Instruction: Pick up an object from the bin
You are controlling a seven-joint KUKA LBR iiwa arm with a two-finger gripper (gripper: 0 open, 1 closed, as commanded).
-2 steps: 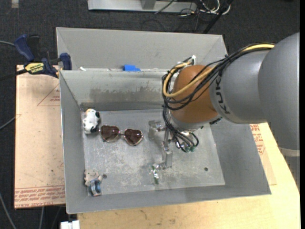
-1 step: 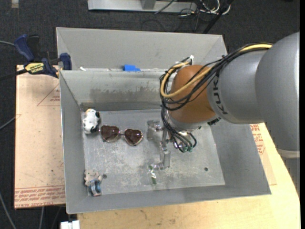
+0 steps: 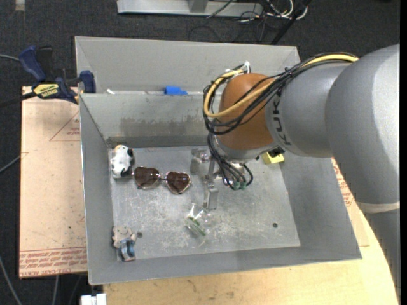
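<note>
Trinket (image 3: 198, 225), clear and greenish, mid-floor just by fingers (image 3: 210, 203) (open or clenched: untellable)

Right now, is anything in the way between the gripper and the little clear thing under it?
Nothing visible is. The gripper hangs right over the clear thing on the bin floor, with bare floor around it. The heart sunglasses lie apart, to the view's left.

In the bin (image 3: 267, 202), a plush toy (image 3: 120, 161) lies left of the sunglasses (image 3: 162, 180); a small figure (image 3: 124, 242) occupies the front-left corner.
</note>
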